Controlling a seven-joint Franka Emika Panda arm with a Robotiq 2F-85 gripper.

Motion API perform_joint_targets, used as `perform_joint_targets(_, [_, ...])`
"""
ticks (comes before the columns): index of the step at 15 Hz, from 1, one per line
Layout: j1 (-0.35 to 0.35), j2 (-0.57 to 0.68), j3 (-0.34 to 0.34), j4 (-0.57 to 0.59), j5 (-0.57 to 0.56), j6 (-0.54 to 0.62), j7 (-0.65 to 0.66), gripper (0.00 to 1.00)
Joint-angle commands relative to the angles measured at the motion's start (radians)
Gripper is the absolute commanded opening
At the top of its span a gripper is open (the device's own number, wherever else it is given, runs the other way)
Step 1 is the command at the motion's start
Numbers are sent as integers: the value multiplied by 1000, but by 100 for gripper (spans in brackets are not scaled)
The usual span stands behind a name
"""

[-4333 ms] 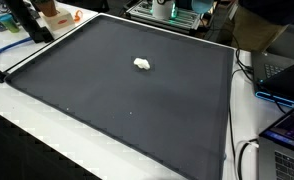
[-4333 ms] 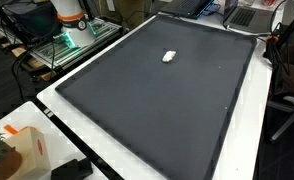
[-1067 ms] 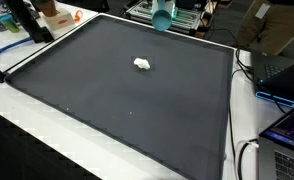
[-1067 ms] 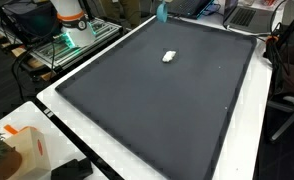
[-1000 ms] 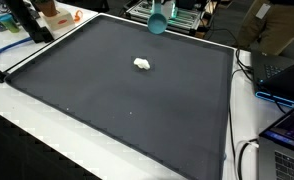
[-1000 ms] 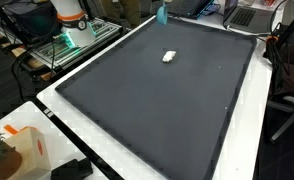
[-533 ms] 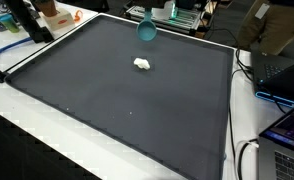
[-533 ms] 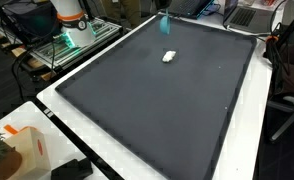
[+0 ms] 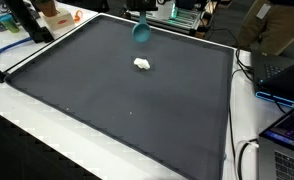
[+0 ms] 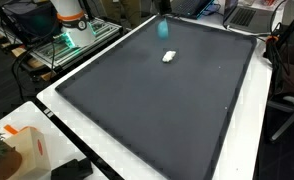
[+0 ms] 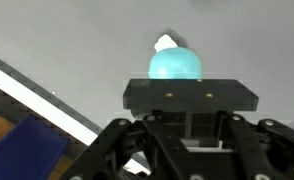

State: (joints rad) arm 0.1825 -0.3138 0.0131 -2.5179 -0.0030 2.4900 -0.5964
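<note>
A teal scoop hangs in the air above the far edge of the big dark mat; it also shows as a blurred teal scoop near the top. In the wrist view my gripper is shut on the teal scoop, which sticks out beyond the black gripper body. A small white crumpled lump lies on the mat, a short way in front of the scoop. The lump is untouched, and in the wrist view the lump peeks out just behind the scoop. The arm is partly in both exterior views.
The mat lies on a white table. Laptops and cables crowd one side. An orange item and the robot base stand beyond the mat. A cardboard box sits at a near corner.
The teal scoop has come into view and travelled down and sideways over the mat's far edge, closer to the white lump. The lump has not moved.
</note>
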Motion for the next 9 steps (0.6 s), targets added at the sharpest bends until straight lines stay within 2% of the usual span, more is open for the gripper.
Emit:
perform_joint_targets(1, [75, 22, -80, 50, 125, -68, -268, 22])
perform_joint_targets(2, [86, 41, -94, 64, 173, -92, -339, 22])
perform_joint_targets(3, [37, 13, -43, 36, 111, -51, -222, 47])
perform_joint_targets(5, [47, 28, -55, 49, 153, -68, -300, 47])
perform_joint_targets(6, [48, 35, -56, 52, 156, -68, -310, 22])
perform_joint_targets(9, [33, 88, -39, 42, 105, -42, -330, 22])
